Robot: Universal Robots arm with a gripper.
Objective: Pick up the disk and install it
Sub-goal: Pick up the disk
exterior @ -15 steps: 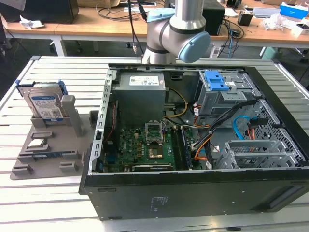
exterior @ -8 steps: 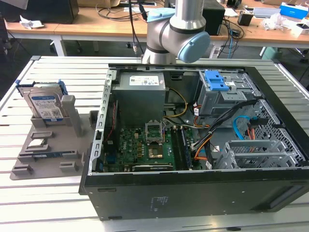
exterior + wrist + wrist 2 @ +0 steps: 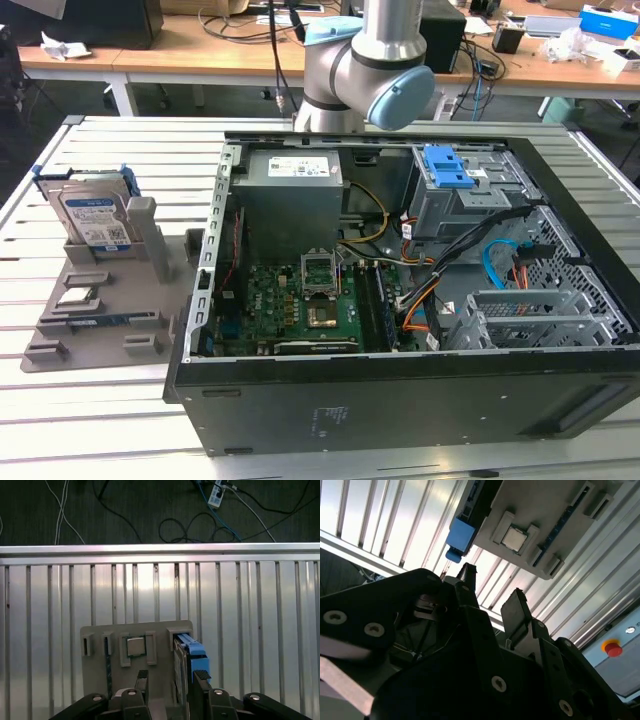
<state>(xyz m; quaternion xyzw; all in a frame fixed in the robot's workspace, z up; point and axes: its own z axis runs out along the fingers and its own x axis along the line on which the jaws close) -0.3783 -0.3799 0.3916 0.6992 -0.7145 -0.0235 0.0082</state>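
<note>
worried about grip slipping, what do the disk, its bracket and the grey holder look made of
The disk: silver-grey edges suggest metal; the face is covered by a white-and-blue label, probably paper. Its bracket: solid matte blue, likely plastic. The holder: uniform matte grey, probably plastic.

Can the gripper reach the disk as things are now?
Probably yes: the open gripper hangs above the disk, which stands on edge in the grey holder, with nothing between them.

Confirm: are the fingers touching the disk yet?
Apart. In the exterior view the disk stands in its grey holder with nothing against it; in the first wrist view the open fingers hang above it.
</note>
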